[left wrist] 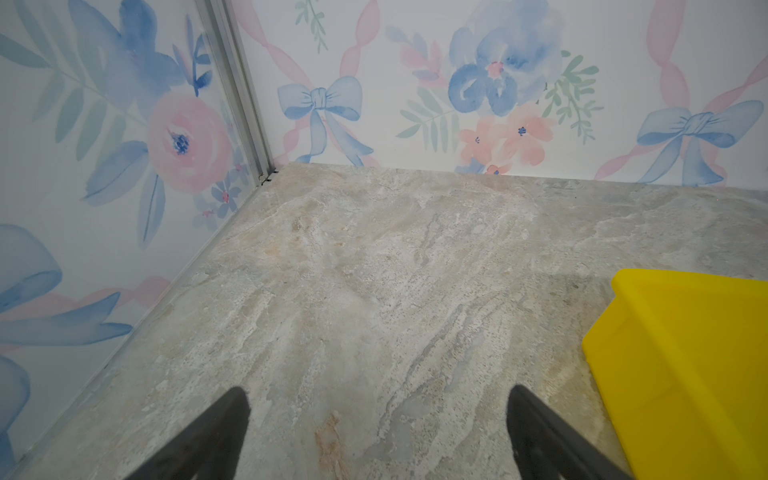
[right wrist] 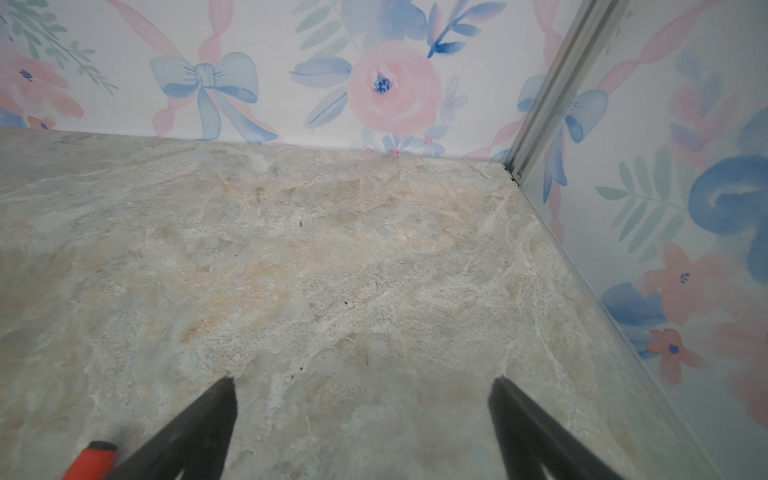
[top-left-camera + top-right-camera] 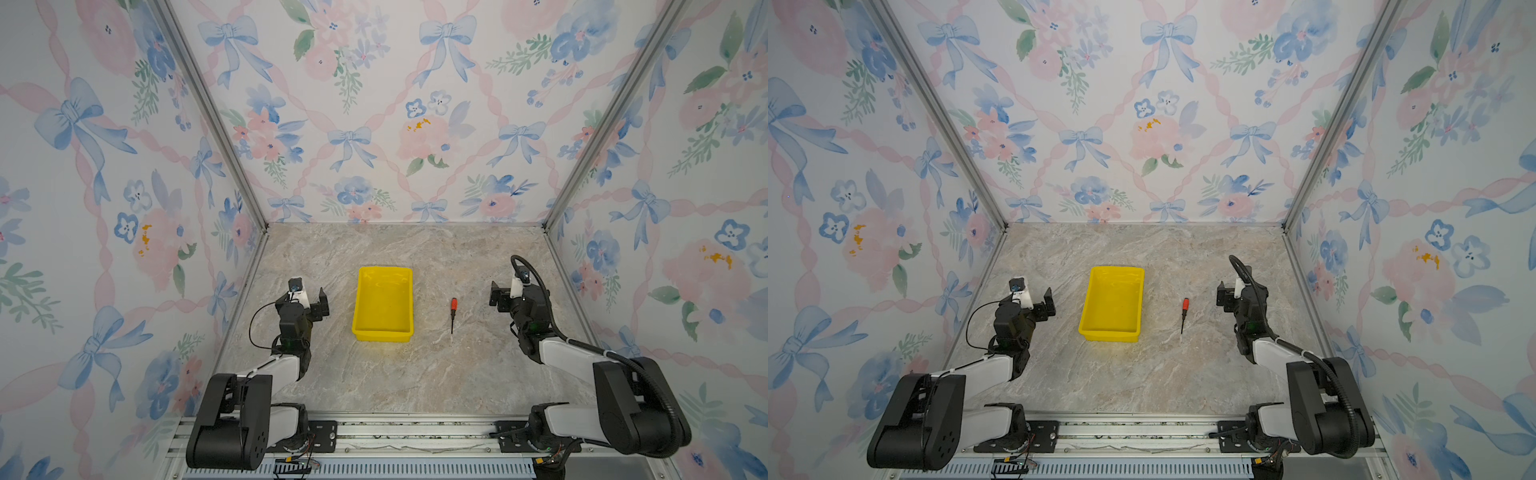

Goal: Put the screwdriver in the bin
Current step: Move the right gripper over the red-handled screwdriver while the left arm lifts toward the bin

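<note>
Most of the screwdriver (image 2: 89,461) and bin (image 1: 685,353) beyond wrist-view edges

The left tool (image 3: 312,302) is raised and points forward, its jaws spread wide with nothing between them. In the left wrist view its two black fingers (image 1: 226,419) stand well apart. The right tool (image 3: 503,297) is posed the same, jaws wide and empty, fingers (image 2: 210,415) well apart. Behind each tool the arm is folded with the elbow raised and the wrist angled slightly inward.
</note>
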`<action>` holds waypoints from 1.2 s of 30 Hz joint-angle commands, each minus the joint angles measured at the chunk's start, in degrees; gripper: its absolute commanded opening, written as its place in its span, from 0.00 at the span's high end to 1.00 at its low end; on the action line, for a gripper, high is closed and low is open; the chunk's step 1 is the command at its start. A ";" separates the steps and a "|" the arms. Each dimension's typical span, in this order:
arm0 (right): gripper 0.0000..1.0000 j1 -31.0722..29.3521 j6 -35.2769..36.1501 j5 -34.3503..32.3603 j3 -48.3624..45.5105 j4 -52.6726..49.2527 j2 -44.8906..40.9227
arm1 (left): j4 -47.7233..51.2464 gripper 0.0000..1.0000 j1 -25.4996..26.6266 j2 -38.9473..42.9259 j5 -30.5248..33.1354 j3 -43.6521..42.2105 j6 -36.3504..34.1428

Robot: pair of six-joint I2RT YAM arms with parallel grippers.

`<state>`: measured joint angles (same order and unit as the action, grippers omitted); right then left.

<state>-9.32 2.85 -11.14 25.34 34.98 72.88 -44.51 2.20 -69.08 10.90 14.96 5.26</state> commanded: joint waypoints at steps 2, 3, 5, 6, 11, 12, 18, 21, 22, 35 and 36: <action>0.03 -4.17 0.35 -5.88 4.15 -16.81 -8.96 | 17.15 0.03 0.00 5.06 1.85 5.31 4.35; 0.03 -4.43 -1.42 -7.05 5.22 -20.70 -10.74 | 20.70 0.02 -0.02 5.49 1.83 6.43 5.21; 0.03 -4.53 -6.49 -10.90 8.20 -30.37 -14.30 | 27.95 0.02 0.08 6.24 1.06 8.65 7.23; 0.03 -4.48 -9.11 -12.51 9.53 -34.38 -15.39 | 30.16 0.03 0.15 6.61 0.17 9.37 8.05; 0.03 -4.21 -19.85 -12.71 17.64 -53.76 -17.21 | 38.35 0.03 0.64 8.77 -6.41 12.55 12.39; 0.03 -4.21 -20.88 -11.35 18.64 -55.79 -16.87 | 39.27 0.03 0.99 9.06 -7.34 13.08 13.16; 0.03 -7.02 -26.30 -4.01 25.52 -65.92 -10.64 | 41.96 0.02 4.42 8.62 -12.10 15.16 15.71; 0.03 -11.93 -27.06 -6.17 29.35 -69.57 -6.06 | 41.96 0.03 6.30 7.54 -14.82 16.08 15.79; 0.03 -13.40 -27.66 -6.65 30.56 -70.52 -4.54 | 41.95 0.02 7.00 7.02 -15.96 16.39 15.62; 0.03 -20.30 -38.09 -5.05 36.00 -68.79 13.21 | 42.23 0.03 9.69 6.81 -25.00 18.12 15.19; 0.03 -20.40 -38.03 -4.84 36.60 -68.24 14.80 | 42.31 0.03 9.77 7.35 -25.33 17.94 14.91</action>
<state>-29.10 -32.56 -16.71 59.55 -33.21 84.82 -2.79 11.62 -63.61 -11.77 32.05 20.21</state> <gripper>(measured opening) 0.968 0.975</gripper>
